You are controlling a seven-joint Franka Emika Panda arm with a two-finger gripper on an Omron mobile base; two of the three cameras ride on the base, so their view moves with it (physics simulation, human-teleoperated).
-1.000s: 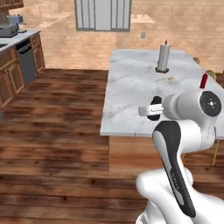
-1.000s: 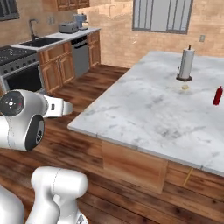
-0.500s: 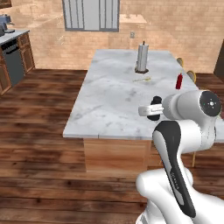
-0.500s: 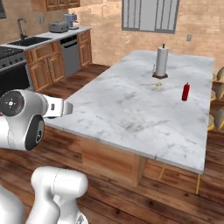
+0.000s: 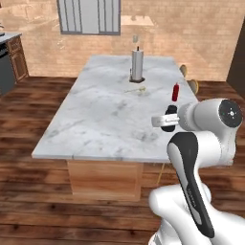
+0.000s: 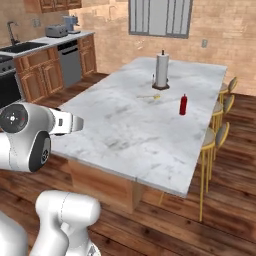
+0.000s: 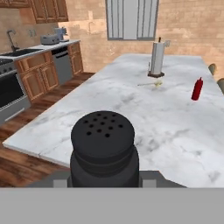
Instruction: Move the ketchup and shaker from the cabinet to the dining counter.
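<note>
Count: one ketchup point(image 7: 197, 89), one shaker point(image 7: 103, 148) | my gripper point(image 5: 168, 120) is closed around the shaker, bottom centre of hand view, upright, perforated top up | ketchup upright on dining counter point(image 6: 125, 125), right of frame, nozzle up.

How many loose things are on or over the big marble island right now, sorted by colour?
Red: 1, the slim red squeeze ketchup bottle standing on the white-grey marble island top.
Black: 1, the small black perforated-top shaker held in the jaws.
White: 1, the upright paper towel roll on its stand.
Yellow: 1, a small yellowish item lying beside the roll.
Total: 4
</note>
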